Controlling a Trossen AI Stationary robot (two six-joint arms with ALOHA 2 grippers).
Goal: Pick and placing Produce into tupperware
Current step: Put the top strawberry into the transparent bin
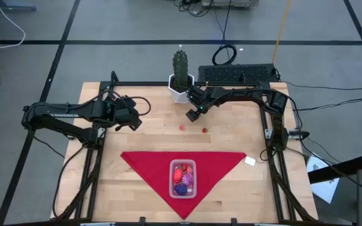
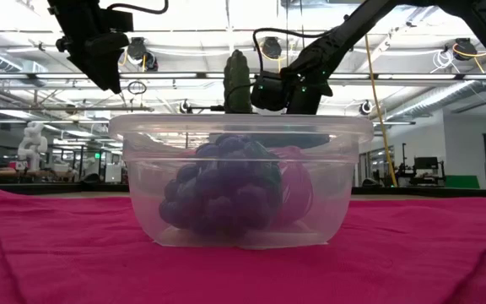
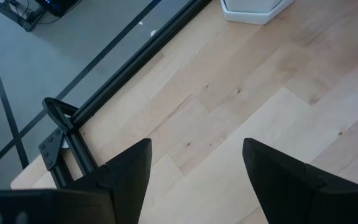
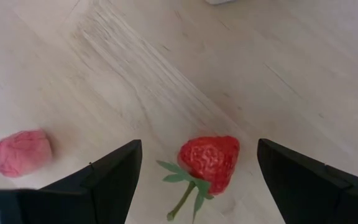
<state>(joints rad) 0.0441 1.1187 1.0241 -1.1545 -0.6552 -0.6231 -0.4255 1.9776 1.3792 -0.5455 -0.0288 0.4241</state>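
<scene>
My right gripper (image 4: pixel 194 171), jaws apart, is short of the tiny red toy strawberry (image 4: pixel 210 160); light, probably slick, so I'd pinch its body.

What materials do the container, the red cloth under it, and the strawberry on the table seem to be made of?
The tupperware: clear, slightly frosted plastic; the produce inside shows through its walls.
The red cloth: woven fabric, matte, with soft folds.
The strawberry beyond the right pincer's open fingers: probably moulded plastic or rubber, faintly glossy with a pitted skin; its thin green leaves look like a separate flat piece.
</scene>
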